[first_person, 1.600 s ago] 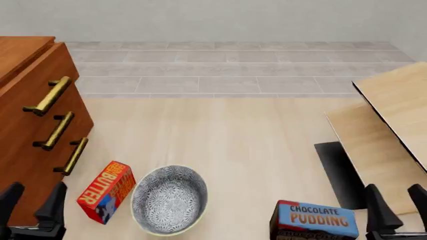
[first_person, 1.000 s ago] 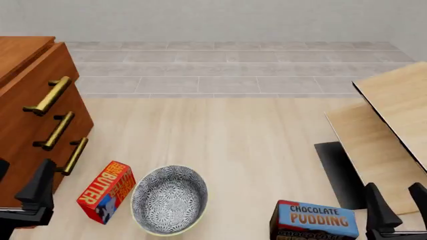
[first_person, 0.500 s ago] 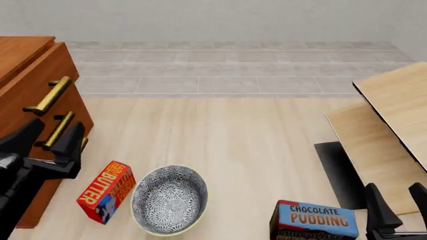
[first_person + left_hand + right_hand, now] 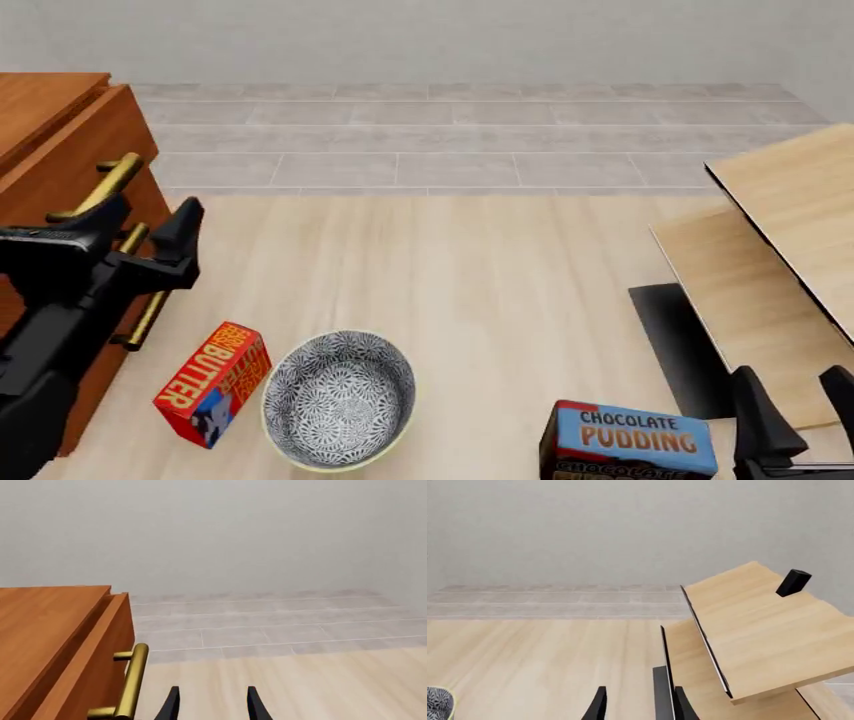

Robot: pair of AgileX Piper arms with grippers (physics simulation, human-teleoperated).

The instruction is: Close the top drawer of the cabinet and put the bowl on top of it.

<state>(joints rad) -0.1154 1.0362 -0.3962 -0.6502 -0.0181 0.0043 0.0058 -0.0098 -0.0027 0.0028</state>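
Observation:
The reddish-brown cabinet (image 4: 38, 100) stands at the left. Its top drawer (image 4: 83, 148) sticks out slightly, and a gap shows behind the drawer front (image 4: 100, 660). The brass bar handle (image 4: 96, 188) is just left of my left gripper (image 4: 144, 226), which is open and holds nothing. In the left wrist view the handle (image 4: 132, 680) lies beside the left gripper (image 4: 212, 707). The floral bowl (image 4: 336, 398) sits on the floor, near the front and left of centre. My right gripper (image 4: 794, 415) is open and low at the right, away from the bowl; the bowl's rim (image 4: 437, 702) shows in the right wrist view.
A red butter box (image 4: 211, 382) lies between the cabinet and the bowl. A chocolate pudding box (image 4: 634, 440) stands near the right gripper. A pale wood table (image 4: 787, 220) with a lower shelf fills the right side, with a black block (image 4: 794, 582) on it.

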